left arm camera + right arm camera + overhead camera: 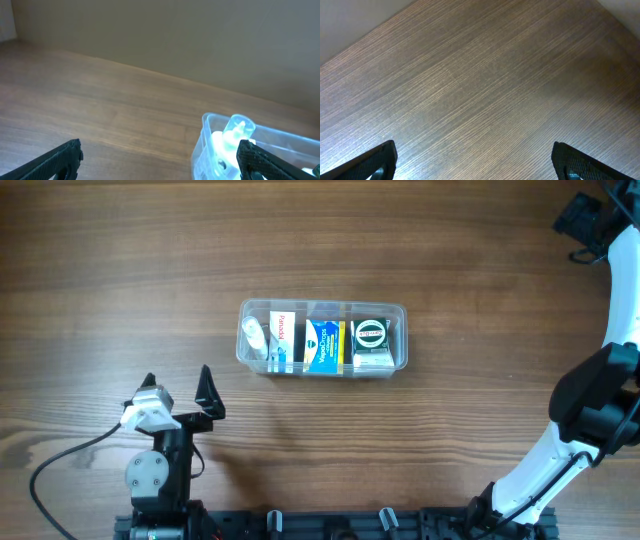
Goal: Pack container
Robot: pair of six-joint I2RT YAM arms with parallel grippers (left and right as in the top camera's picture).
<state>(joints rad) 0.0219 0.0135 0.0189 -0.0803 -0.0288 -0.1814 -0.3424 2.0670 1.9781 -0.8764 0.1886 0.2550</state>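
**Container filled at mid-table, both grippers open and clear of it**

The container point(322, 304) stands upright on the wooden table point(450, 430), its long side running left to right in the overhead view. Inside, from its left end: a white bottle point(254, 335), a red-and-white box point(285, 340) and a blue-and-yellow box point(325, 345). At its right end are a dark item with a round label point(371, 333) and a white box point(372, 361) just beside it, on the side nearer the robot's base. The print on them is too small to read.

The left gripper point(178, 385) hangs off the container's left end, nearer the base, apart from it and touching nothing. Its fingers are spread wide with nothing between them. In the left wrist view a rounded corner of the container point(200, 150) and the bottle show just inside the right-hand finger point(265, 162).

The right gripper point(472, 155) is well away beyond the container's right end, at the far corner of the overhead view. Its wrist camera shows both fingers wide apart, empty, over bare wood.
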